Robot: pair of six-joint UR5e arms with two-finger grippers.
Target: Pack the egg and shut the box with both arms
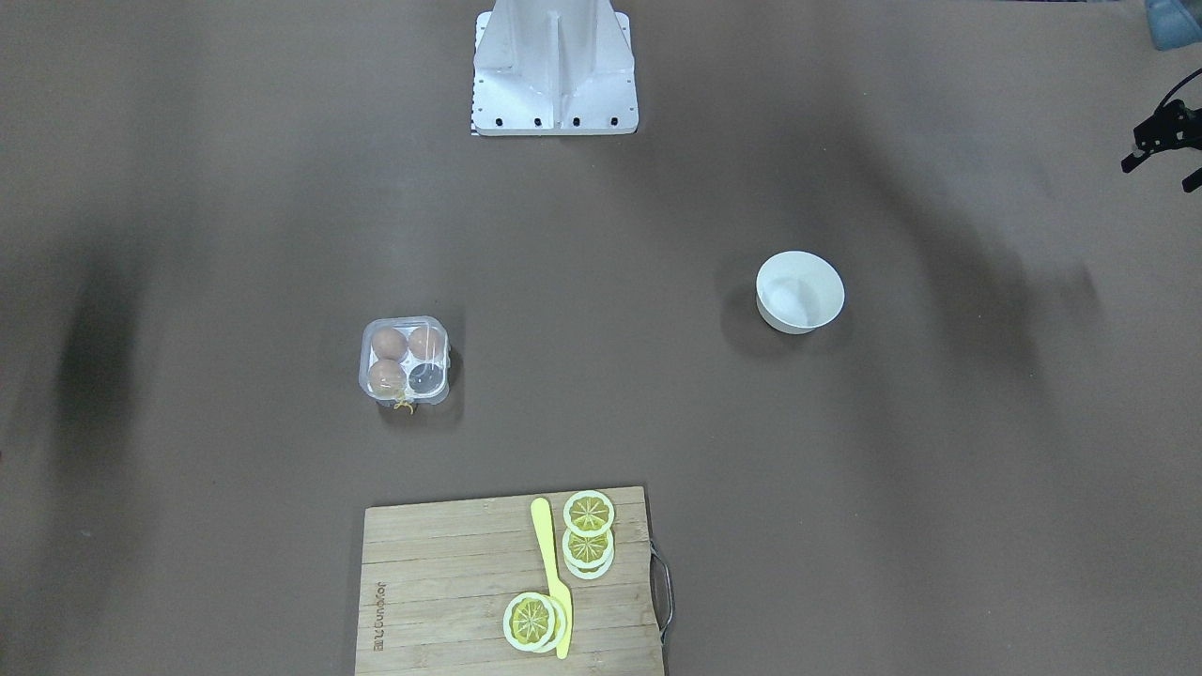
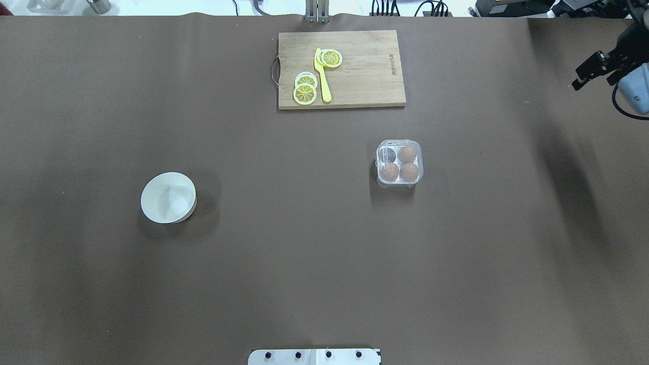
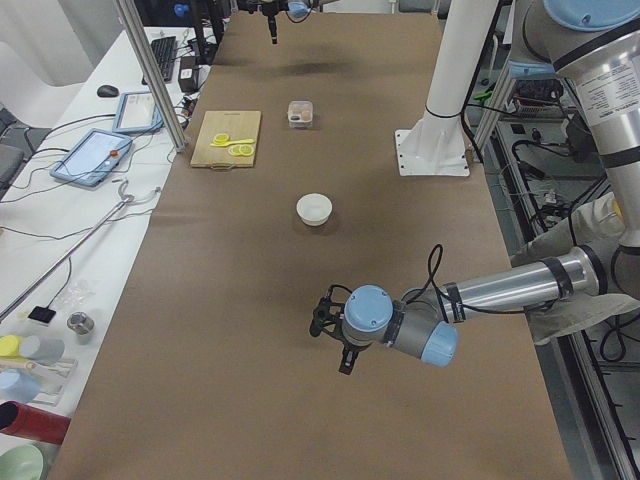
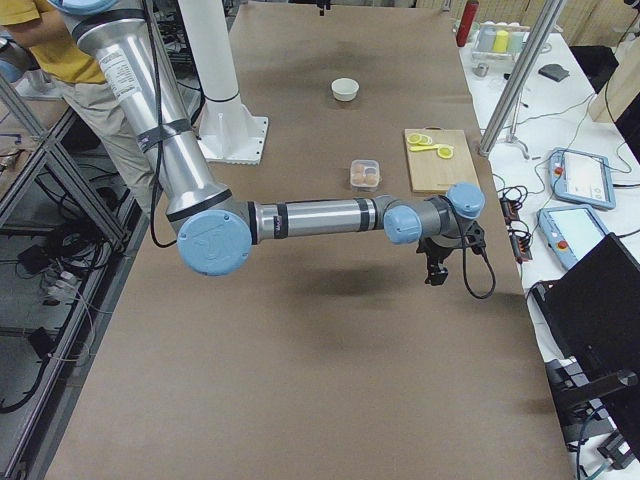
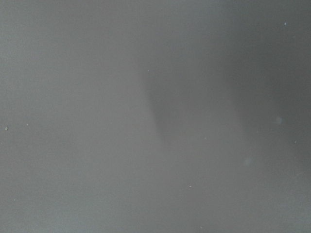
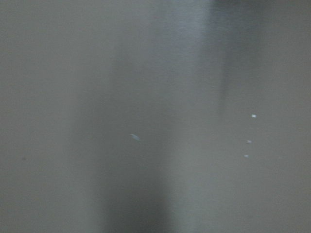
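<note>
The clear egg box (image 2: 399, 163) sits on the brown table right of centre, and also shows in the front view (image 1: 406, 361). It holds three brown eggs (image 2: 409, 172); one cup (image 1: 425, 377) is empty. Its clear lid seems to lie down over the tray, and a yellow string (image 1: 404, 406) hangs at its edge. My right gripper (image 2: 593, 82) hovers far off at the far right table corner, its fingers apart and empty. My left gripper (image 1: 1163, 174) hovers at the table's left end, its fingers apart and empty, also in the left side view (image 3: 330, 352). Both wrist views show only blurred table.
A round white bowl (image 2: 168, 197) stands on the left half and looks empty. A wooden cutting board (image 2: 365, 71) with lemon slices (image 2: 304, 93) and a yellow knife (image 2: 322, 76) lies at the far edge. The white stand (image 1: 554, 66) is at the robot's side.
</note>
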